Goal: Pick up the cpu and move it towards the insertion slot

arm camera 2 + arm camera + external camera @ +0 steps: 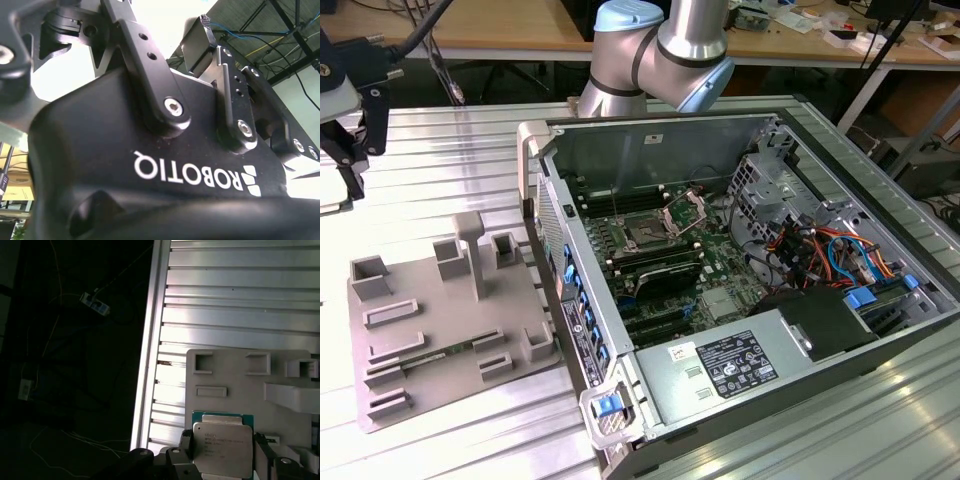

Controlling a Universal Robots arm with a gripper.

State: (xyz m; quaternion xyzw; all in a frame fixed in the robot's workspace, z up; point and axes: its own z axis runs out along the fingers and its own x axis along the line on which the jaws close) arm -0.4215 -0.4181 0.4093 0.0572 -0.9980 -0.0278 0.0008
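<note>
In the first wrist view the cpu, a flat square chip with a dull grey metal top and a thin green rim, sits between my gripper's black fingers. The gripper is shut on the cpu and holds it well above the grey plastic tray. In the exterior view my gripper hangs high at the far left, above and behind the tray. The insertion slot, a square socket with a dark centre and a raised silver bracket, lies on the motherboard inside the open computer case, far to the exterior view's right of the gripper.
The case's upright side wall stands between the tray and the motherboard. Raised blocks rise from the tray. Coloured cables and a power supply fill the case's right side. The ribbed metal table's edge borders dark floor.
</note>
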